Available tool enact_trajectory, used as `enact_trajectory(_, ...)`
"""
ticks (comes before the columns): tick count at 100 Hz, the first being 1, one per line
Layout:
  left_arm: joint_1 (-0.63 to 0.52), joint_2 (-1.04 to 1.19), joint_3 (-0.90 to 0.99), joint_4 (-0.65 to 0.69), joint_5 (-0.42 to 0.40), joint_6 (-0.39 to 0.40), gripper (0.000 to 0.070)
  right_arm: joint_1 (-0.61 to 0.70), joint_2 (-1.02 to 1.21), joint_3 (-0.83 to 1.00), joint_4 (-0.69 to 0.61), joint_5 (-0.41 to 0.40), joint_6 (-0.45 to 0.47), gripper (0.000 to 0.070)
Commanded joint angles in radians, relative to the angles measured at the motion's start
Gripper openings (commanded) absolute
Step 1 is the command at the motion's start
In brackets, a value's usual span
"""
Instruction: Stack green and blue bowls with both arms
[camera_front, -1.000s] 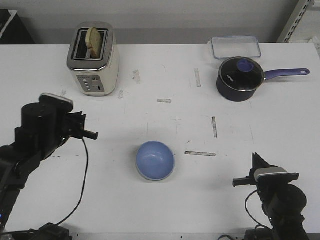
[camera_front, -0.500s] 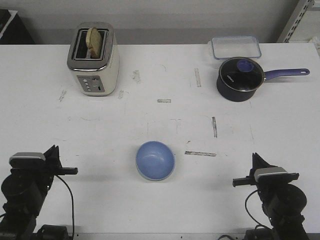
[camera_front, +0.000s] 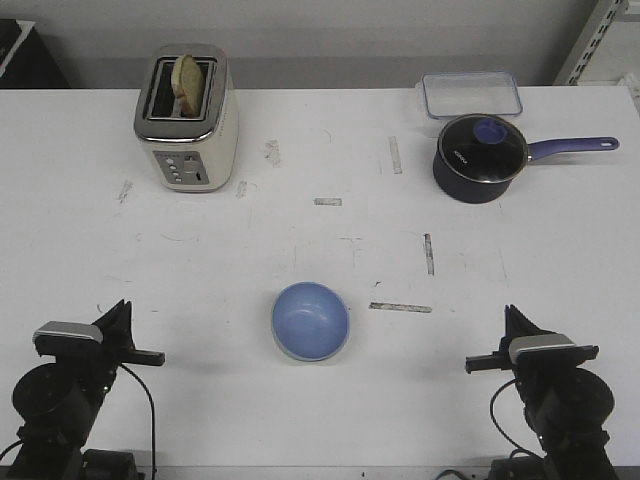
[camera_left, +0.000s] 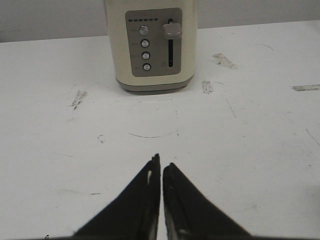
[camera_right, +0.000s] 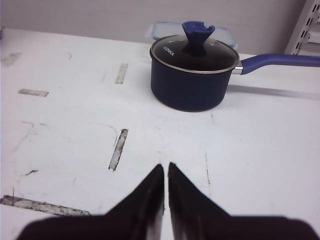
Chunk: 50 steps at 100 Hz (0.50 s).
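The light blue bowl (camera_front: 311, 320) sits upright on the white table (camera_front: 330, 250), front centre, midway between my arms. A thin pale edge shows under its near rim; I cannot tell whether that is the green bowl, which shows nowhere else. My left gripper (camera_front: 119, 308) is shut and empty at the front left, well left of the bowl. In the left wrist view its gripper (camera_left: 161, 162) points at bare table. My right gripper (camera_front: 512, 316) is shut and empty at the front right. In the right wrist view its gripper (camera_right: 165, 166) holds nothing.
A cream toaster (camera_front: 187, 118) with a bread slice stands at the back left and also shows in the left wrist view (camera_left: 152, 45). A dark saucepan (camera_front: 480, 155) with a purple handle and a clear lidded box (camera_front: 471, 93) stand at the back right. The saucepan shows in the right wrist view (camera_right: 194, 72).
My left arm has drawn back from mid-left of the table to the front left corner. The bowl and the right arm have not moved.
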<state>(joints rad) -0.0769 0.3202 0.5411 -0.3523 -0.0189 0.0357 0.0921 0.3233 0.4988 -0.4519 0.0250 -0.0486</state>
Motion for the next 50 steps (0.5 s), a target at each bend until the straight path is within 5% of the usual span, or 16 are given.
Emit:
enact_trajectory(1, 0.0, -0.003, 0.006, 0.012, -0.001, 0.005, 0.0002, 0.001, 0.005, 0.006, 0.013, 0.002, 0.006, 0.0)
enact_trajectory(50, 0.0, -0.014, 0.006, 0.013, -0.001, 0.005, 0.0002, 0.001, 0.005, 0.006, 0.041, 0.002, 0.006, 0.0)
